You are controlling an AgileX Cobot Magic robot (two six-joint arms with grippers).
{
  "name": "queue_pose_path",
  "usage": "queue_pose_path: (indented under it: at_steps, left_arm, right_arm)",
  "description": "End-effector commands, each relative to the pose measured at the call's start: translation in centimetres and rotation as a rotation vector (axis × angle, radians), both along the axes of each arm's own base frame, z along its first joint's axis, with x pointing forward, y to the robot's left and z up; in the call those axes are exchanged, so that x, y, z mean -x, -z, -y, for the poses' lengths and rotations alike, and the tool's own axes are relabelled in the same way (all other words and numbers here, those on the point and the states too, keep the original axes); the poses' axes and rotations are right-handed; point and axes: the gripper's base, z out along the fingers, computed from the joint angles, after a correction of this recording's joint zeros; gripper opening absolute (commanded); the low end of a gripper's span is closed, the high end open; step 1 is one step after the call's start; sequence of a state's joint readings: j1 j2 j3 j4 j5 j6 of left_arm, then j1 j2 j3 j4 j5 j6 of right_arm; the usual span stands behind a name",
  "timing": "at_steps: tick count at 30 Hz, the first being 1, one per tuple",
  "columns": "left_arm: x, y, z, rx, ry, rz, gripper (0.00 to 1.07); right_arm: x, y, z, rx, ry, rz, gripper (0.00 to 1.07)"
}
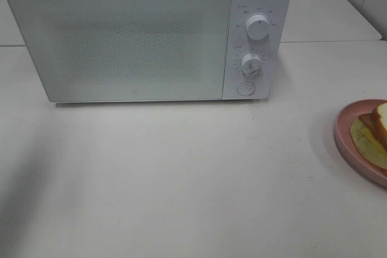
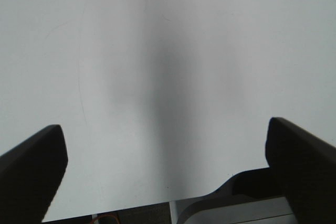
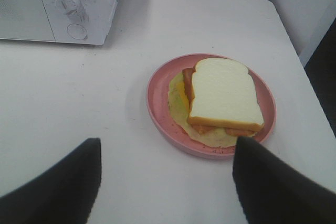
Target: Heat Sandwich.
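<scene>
Fingers of my left gripper (image 2: 165, 169) stand spread wide, two dark wedge-shaped tips at the far sides of the left wrist view, nothing between them. Below them lies only the smooth, matte white desk (image 2: 168, 51), with a soft grey shadow running down its middle; a bit of grey housing and a dark strip with a red wire show at the near edge, too cropped to identify.

My right gripper (image 3: 165, 182) also has its jaws parted, holding nothing, its two black fingers hovering over bare desk just short of the round pink plate (image 3: 157, 106). On that shallow-rimmed plate lies the small sandwich of pale bread with golden-brown crust (image 3: 226, 93): a soft, porous square top slice, reddish-brown filling peeping out along its edges, and a thin yellowish-green layer spreading past the bread onto the plate.

Beyond the plate stands the boxy white microwave (image 1: 121, 40), its door shut, the door panel finely speckled and frosted, so the inside cannot be seen. Its control strip carries two round white dials (image 1: 258, 26) one above the other and a round button (image 1: 245, 88) below them; the markings around the dials are too small to read.

From the high camera neither arm shows, and the plate and sandwich are cut off by the right edge.
</scene>
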State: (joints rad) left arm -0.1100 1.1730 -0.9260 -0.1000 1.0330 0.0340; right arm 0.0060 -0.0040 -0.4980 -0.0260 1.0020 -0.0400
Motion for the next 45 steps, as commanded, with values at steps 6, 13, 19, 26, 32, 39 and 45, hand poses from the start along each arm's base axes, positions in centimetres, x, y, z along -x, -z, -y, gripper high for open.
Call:
queue_pose_path:
  at_steps: [6,13,19,26,32,39,45]
  left_arm:
    - [4.9,-2.5,-0.6,0.019,-0.003,0.159,0.98]
    - [9.3,-0.7,-1.1,0.025,-0.002,0.226,0.98]
    - [12.1,0.6,-1.4,0.03,-0.002,0.278,0.98]
    - [14.5,1.7,-1.6,0.037,-0.002,0.343,0.98]
    - [16.7,2.1,-1.9,0.039,0.002,0.398,0.98]
    - [18.4,1.6,-2.1,0.053,-0.006,0.511,0.98]
    - [19.8,1.5,-2.2,0.065,-0.005,0.599,0.98]
  right_arm:
    - [0.4,0.0,0.0,0.0,0.009,0.035,0.68]
    - [0.4,0.0,0.0,0.0,0.009,0.035,0.68]
    - [0.4,0.0,0.0,0.0,0.009,0.035,0.68]
    - [0.4,0.0,0.0,0.0,0.009,0.035,0.68]
    - [0.4,0.0,0.0,0.0,0.009,0.035,0.68]
    - [0.4,0.0,0.0,0.0,0.009,0.035,0.68]
    - [0.4,0.0,0.0,0.0,0.01,0.035,0.69]
